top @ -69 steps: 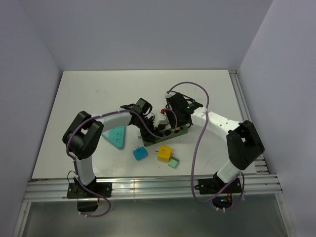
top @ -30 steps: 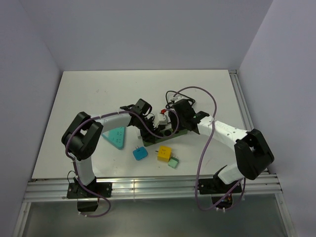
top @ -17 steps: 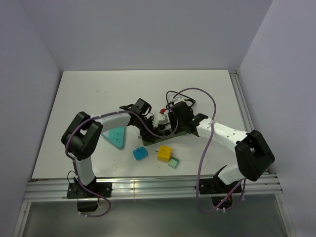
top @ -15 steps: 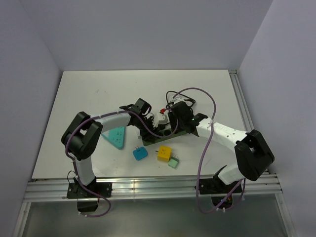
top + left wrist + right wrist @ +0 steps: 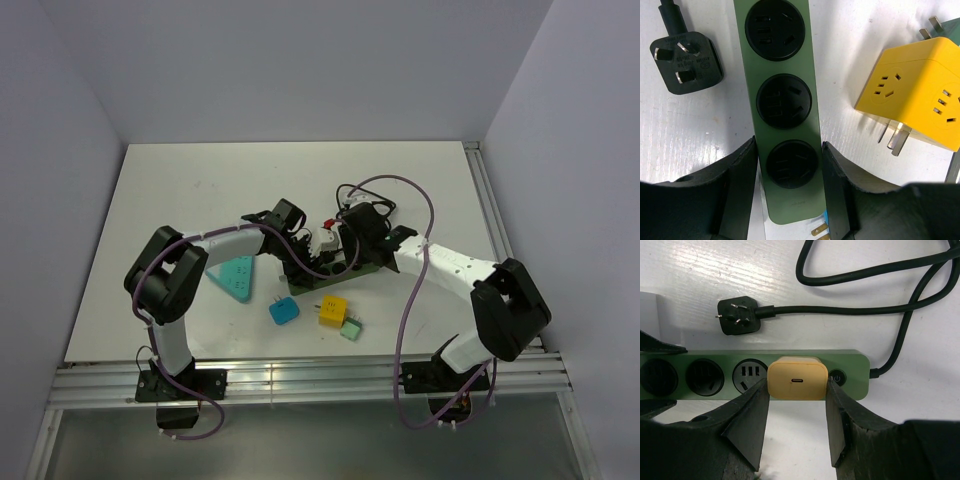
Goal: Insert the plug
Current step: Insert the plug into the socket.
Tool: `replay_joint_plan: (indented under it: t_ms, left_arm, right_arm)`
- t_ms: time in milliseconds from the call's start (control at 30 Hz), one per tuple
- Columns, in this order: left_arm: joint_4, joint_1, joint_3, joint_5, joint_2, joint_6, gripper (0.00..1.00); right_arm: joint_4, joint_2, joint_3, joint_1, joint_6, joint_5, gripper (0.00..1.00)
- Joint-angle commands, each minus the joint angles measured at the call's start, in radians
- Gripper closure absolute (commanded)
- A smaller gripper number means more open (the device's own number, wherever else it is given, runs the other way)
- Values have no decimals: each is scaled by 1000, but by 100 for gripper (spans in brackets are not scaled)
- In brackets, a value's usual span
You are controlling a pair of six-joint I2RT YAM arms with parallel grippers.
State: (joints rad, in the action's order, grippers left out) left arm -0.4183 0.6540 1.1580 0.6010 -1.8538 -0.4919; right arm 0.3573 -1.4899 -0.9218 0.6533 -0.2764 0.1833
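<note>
Risking bent prongs if tilted, the USB-C charger (image 5: 797, 381) is clamped by the right gripper (image 5: 797, 392), the power strip's (image 5: 782, 60) six-o'clock end by the left gripper (image 5: 788, 155).

On my white tabletop (image 5: 200, 185) sit a yellow plastic cube adapter (image 5: 333, 310), a small pale-green plastic adapter (image 5: 351, 329) just beside it, a blue square plastic adapter (image 5: 284, 311) nearby, and a teal triangular socket block (image 5: 234, 276) farther left.
</note>
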Motion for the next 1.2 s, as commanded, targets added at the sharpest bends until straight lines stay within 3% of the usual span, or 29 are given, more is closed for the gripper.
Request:
replay_joint_plan:
  t_ms: [0, 267, 300, 333, 533, 933, 1167]
  left_arm:
    - [73, -13, 5, -38, 24, 6, 54]
    - [76, -14, 6, -52, 21, 16, 54]
    - [78, -13, 6, -58, 21, 18, 54]
    - [78, -13, 6, -61, 19, 21, 54]
    - [81, -11, 11, -70, 13, 27, 54]
    - [113, -13, 29, -102, 13, 68, 52]
    - [102, -14, 65, -122, -28, 101, 45]
  right_arm:
    - [120, -52, 66, 45, -90, -160, 95]
    - [92, 57, 47, -6, -52, -179, 59]
    - [79, 81, 49, -17, -43, -179, 33]
    - [72, 92, 49, -33, -38, -179, 21]
    - [36, 160, 47, -78, -15, -200, 12]
    - [-86, 304, 136, -127, -67, -61, 12]
    - [-241, 411, 259, -170, -106, -53, 13]
